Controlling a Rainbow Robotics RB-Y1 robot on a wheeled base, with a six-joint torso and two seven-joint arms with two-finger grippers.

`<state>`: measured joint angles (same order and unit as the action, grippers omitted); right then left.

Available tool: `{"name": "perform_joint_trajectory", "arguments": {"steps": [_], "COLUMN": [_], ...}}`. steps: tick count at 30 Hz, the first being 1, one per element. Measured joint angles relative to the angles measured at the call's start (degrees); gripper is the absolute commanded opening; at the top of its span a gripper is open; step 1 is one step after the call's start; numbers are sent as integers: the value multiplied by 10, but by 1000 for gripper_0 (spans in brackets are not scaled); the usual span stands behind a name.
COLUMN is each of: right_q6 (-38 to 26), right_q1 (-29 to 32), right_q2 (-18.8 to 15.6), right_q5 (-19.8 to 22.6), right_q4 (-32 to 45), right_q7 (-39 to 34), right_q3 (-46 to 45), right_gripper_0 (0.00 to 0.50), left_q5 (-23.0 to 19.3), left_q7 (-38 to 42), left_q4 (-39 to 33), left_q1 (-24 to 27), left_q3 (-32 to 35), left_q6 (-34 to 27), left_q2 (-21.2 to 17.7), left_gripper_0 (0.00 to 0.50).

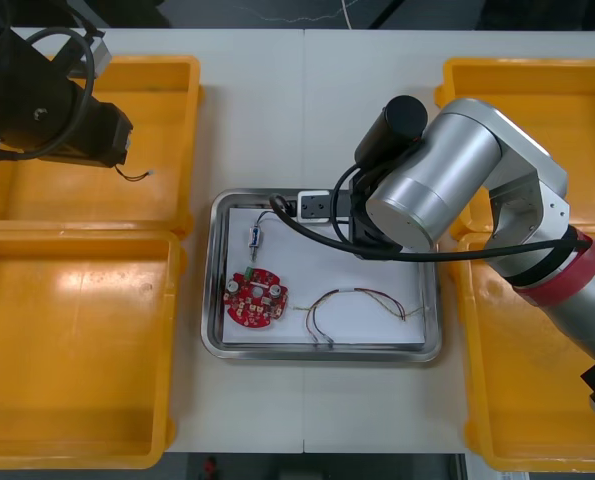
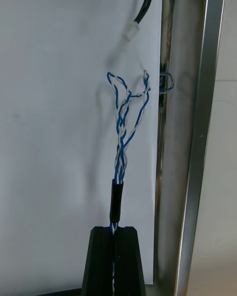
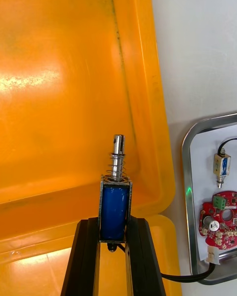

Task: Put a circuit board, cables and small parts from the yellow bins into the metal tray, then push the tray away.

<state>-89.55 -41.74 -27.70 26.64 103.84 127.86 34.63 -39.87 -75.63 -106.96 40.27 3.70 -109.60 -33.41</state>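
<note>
Front view: circuit board [image 1: 256, 297], red-yellow cable [image 1: 362, 298] and small metal part [image 1: 255, 238] already laid in tray [image 1: 217, 330]. Blue-white cable [image 2: 121, 138] pinched by right end effector [image 2: 114, 229] low over tray's white inside, not yet released. Second small metal part [image 3: 114, 204] clamped by left end effector [image 3: 113, 223] above yellow bin [image 3: 59, 79]. Tray push judged undone. Counter [image 1: 307, 100] pale, smooth; room hardly seen.

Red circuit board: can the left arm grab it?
Probably not yet: the left gripper, over a yellow bin, is shut on a small metal part. The right gripper, over the tray, leaves the circuit board uncovered.
</note>
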Motion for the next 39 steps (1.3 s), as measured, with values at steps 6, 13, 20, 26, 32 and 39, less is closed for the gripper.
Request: {"name": "perform_joint_trajectory", "arguments": {"steps": [6, 13, 20, 26, 32, 39], "right_q6": [8, 8, 21, 35, 36, 52], "right_q1": [6, 11, 18, 19, 19, 20], "right_q2": [-7, -14, -14, -14, -14, -14], "right_q5": [0, 1, 8, 8, 9, 2], "right_q4": [-20, -20, -20, -21, -22, -22], "right_q7": [0, 0, 0, 0, 0, 0], "right_q3": [3, 27, 33, 37, 38, 38], "right_gripper_0": [0, 34, 500, 500, 500, 500], "left_q5": [0, -1, -3, -3, -6, -9], "left_q7": [0, 0, 0, 0, 0, 0], "left_q4": [0, 0, -1, -1, -4, -5], "left_q1": [0, 0, 0, 0, 0, 0], "left_q3": [0, 0, 0, 0, 0, 0], "left_q6": [0, 0, 0, 0, 0, 0], "left_q2": [0, 0, 0, 0, 0, 0], "left_gripper_0": [1, 1, 1, 1, 1, 3]}}
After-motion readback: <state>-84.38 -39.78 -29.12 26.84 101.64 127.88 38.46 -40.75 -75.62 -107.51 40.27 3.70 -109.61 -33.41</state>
